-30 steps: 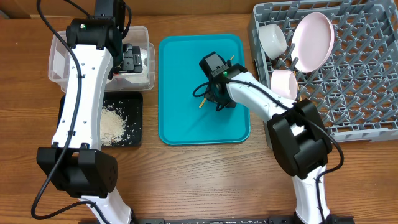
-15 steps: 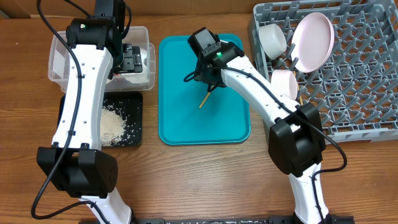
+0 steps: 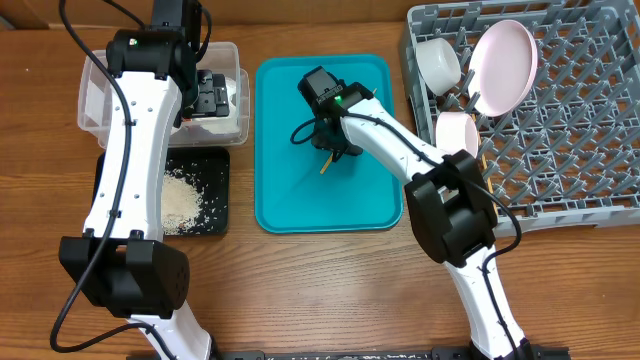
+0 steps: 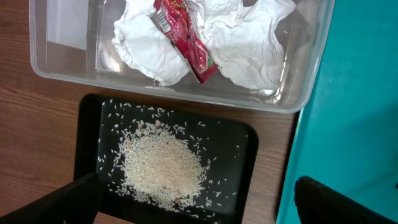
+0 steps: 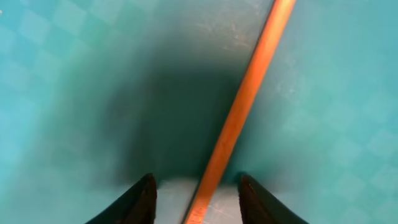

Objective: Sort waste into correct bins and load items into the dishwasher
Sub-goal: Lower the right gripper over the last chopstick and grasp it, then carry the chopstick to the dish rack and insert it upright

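Wooden counter (image 3: 330, 290), centre frame: one chopstick (image 5: 244, 102) is seen lying on the teal tray (image 3: 290, 190), straddled by the unclenched right hand (image 5: 200, 199), apparently so it can be pinched and carried to the rack (image 3: 580, 150) at upper right. The left hand (image 3: 213, 95), released and empty, is held over the clear tub (image 3: 95, 100) at upper left.

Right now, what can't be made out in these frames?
- Chopstick: both ends cut off by the right wrist frame; overhead, the right arm covers most of it.
- Clear tub: far side cut by left wrist top edge; overhead, the left arm covers part.
- Rice grains: too small to count overhead.
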Controlling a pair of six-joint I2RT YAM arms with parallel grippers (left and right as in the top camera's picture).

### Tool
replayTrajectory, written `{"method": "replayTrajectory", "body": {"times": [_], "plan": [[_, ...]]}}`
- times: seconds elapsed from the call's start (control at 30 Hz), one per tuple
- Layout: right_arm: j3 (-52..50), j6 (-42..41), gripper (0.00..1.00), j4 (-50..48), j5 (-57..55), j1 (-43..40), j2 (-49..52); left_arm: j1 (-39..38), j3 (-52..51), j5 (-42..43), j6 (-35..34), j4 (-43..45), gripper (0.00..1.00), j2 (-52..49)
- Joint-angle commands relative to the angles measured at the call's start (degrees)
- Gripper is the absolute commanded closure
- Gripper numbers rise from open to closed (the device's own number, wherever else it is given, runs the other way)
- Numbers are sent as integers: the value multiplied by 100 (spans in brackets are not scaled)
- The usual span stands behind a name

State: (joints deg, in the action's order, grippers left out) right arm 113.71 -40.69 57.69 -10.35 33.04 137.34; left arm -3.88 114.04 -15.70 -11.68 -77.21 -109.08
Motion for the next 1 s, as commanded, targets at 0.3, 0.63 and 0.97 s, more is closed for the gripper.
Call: {"method": "replayTrajectory", "body": {"times": [0.3,0.63,0.97], "plan": [[63,4,71,1023,-57,0,39,11,120,-79,-33,-11,0,153],[63,24,96,1036,-55,0,39,11,120,-81,-33,-11,0,153],[798,1635,96,1956,-129,-210,-470,11,120,-79,-33,-11,0,153]]}}
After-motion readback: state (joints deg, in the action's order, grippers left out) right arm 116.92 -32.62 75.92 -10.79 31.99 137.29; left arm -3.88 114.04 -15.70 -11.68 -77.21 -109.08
